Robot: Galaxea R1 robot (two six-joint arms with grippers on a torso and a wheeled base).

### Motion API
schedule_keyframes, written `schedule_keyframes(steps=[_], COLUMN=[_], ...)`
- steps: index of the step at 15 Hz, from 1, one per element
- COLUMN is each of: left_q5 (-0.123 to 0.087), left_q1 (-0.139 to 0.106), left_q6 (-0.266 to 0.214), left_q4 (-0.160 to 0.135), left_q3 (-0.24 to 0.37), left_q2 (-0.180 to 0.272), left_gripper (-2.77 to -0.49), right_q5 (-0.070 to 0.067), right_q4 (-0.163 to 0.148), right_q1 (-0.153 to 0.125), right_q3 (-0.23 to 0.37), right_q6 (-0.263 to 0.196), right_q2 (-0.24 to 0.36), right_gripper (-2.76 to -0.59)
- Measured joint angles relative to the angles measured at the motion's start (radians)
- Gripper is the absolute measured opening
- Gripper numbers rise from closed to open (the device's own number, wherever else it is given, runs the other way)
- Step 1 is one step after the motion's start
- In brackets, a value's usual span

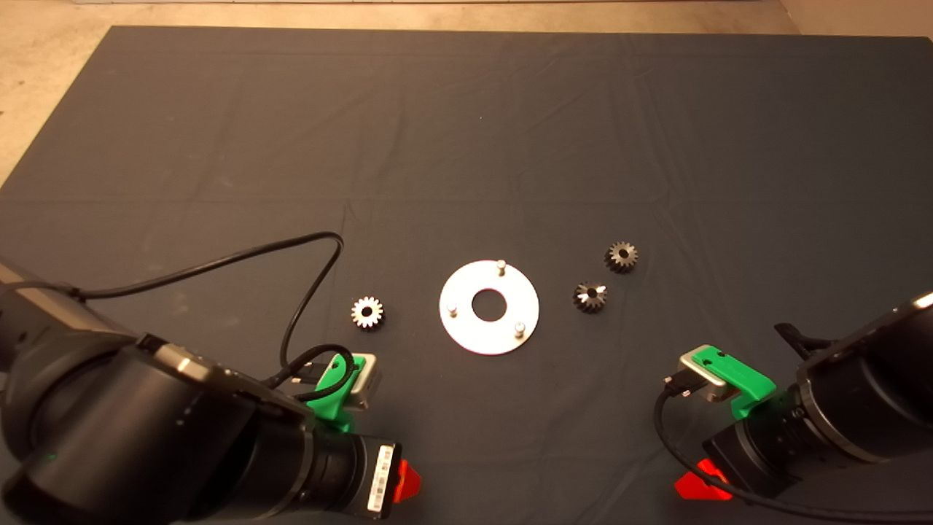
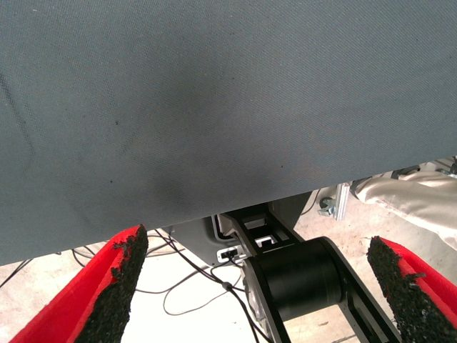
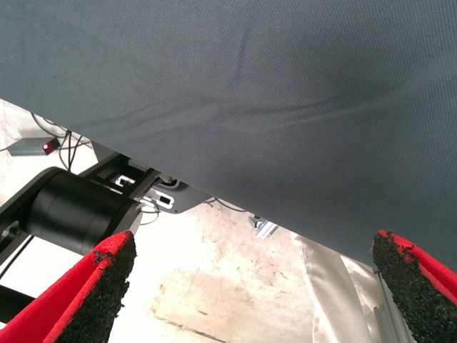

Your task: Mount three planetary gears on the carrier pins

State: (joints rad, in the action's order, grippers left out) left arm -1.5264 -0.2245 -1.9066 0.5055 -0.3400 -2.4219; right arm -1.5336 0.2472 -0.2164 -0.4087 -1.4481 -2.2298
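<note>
A: How do the arms sit?

B: Both lie low at the mat's (image 1: 466, 109) near edge. The left gripper (image 2: 260, 286) is toward the near left corner, the right gripper (image 3: 253, 289) toward the near right one. In each wrist view the red fingers (image 2: 78, 300) with rough black pads stand wide apart, nothing between them. Beyond the mat's edge those views show pale floor, cables and a black cylinder on a frame.

A: And the parts?

B: The disc (image 1: 489, 308) is flat, round and shiny, with a large centre hole, lying about midway between the side edges and nearer the near edge than the far one. Three short pins (image 1: 501, 265) stand upright on it, evenly spaced, all bare.

A: The gears?

B: Small, toothed, each lying flat with its centre hole facing up. A bright one (image 1: 367, 312) lies alone on the mat toward the left edge from the disc. Two darker gears (image 1: 590, 296) lie toward the right edge, near each other but apart, one slightly farther back. The mat is dark, faintly creased cloth.
</note>
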Motion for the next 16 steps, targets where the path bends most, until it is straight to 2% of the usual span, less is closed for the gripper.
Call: schedule_keyframes(steps=[4,10,13,16], left_q5=[0.000,0.000,0.000,-0.001], left_q1=[0.000,0.000,0.000,0.000], left_q6=[0.000,0.000,0.000,0.000], left_q4=[0.000,0.000,0.000,0.000], left_q3=[0.000,0.000,0.000,0.000], left_q2=[0.001,-0.003,-0.005,-0.008], left_gripper=[-1.07,-1.07,-1.07,-1.07], right_q5=[0.000,0.000,-0.001,0.001], right_q4=[0.032,0.064,0.082,0.120], right_q1=[-0.003,-0.068,-0.082,-0.091], right_q3=[-0.037,-0.141,-0.176,-0.212], right_q6=[0.039,0.169,0.196,0.210], right_q2=[-0.001,-0.019,-0.056,-0.103], right_gripper=[-0.89,-0.89,-0.89,-0.89])
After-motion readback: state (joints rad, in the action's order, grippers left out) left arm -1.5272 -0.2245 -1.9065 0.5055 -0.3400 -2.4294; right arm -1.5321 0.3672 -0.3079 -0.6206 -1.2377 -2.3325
